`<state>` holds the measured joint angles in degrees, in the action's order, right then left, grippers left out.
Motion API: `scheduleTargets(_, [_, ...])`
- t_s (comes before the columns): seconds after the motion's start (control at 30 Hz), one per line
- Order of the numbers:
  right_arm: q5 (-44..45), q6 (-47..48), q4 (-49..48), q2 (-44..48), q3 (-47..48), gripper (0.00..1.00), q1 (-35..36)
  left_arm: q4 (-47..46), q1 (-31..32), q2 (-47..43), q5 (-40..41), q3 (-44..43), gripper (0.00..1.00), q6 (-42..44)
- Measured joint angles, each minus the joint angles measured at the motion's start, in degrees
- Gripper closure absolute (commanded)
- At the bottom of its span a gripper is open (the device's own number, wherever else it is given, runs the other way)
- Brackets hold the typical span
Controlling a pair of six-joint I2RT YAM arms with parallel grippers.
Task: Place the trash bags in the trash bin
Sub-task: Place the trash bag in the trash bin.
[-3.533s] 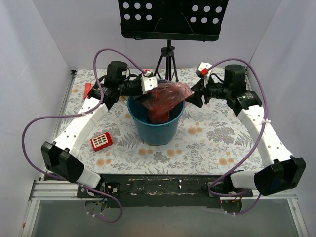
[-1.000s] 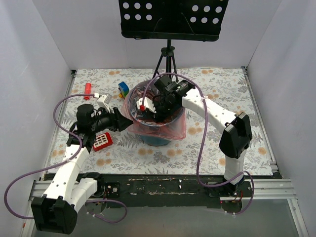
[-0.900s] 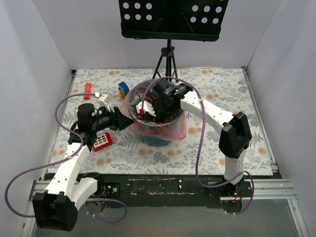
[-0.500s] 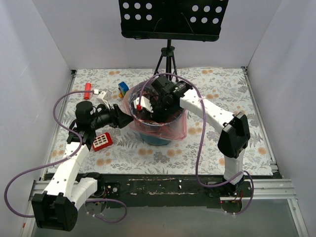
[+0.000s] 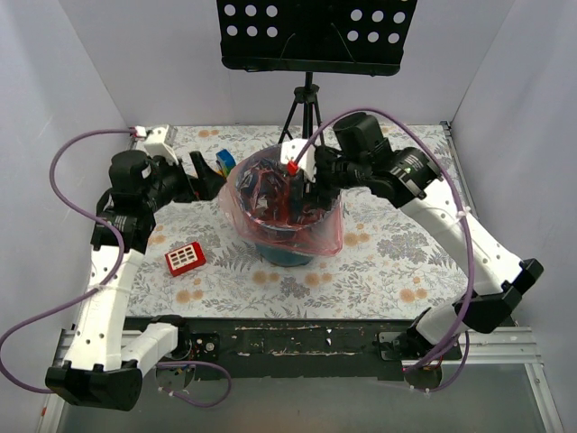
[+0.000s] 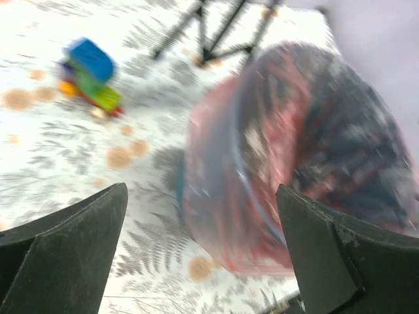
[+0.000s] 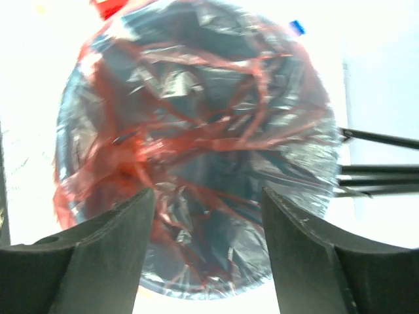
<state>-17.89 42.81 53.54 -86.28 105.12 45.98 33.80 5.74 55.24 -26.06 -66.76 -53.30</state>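
2 wide: left pincer point(image 6: 201, 187) beside trash bags point(image 5: 313, 236) lining trash bin point(image 5: 280, 256), right pincer point(image 7: 208, 191) above.

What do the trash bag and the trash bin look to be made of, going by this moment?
Trash bag: thin plastic film, translucent red-pink and glossy. It crinkles, catches highlights, and the blue beneath shows through it.
Trash bin: probably rigid moulded plastic, teal-blue with a smooth finish. Its wall keeps a clean tapered shape, though little of it shows below the draped film.
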Motion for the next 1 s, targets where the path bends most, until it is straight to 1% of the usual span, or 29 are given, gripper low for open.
scheduleTargets(0.13, [6.6,-8.39,-8.61,2.95,-0.83,0.23,-0.83,4.92,0.0,5.05,16.22,-9.46,0.02,0.87])
scheduleTargets(0.2, [9.81,-11.21,-11.52,2.43,0.85,0.23,-1.4,5.25,-0.07,6.47,22.43,-11.85,0.02,2.49])
scheduleTargets(0.37, [15.43,-14.75,-17.84,0.72,3.32,0.22,-4.2,4.79,-0.13,6.27,29.99,-12.9,0.02,5.99])
scheduleTargets(0.47, [17.75,-15.85,-19.28,0.61,3.48,0.19,-5.38,4.44,-0.13,6.14,31.71,-13.7,0.02,6.88])
scheduleTargets(0.6, [18.62,-16.28,-19.93,0.61,3.52,0.17,-5.35,4.13,-0.13,5.95,32.94,-13.86,0.02,7.5])
scheduleTargets(1.0, [19.23,-16.98,-20.59,0.61,3.52,0.16,-5.29,4.11,-0.13,5.95,33.66,-13.86,0.02,7.93])
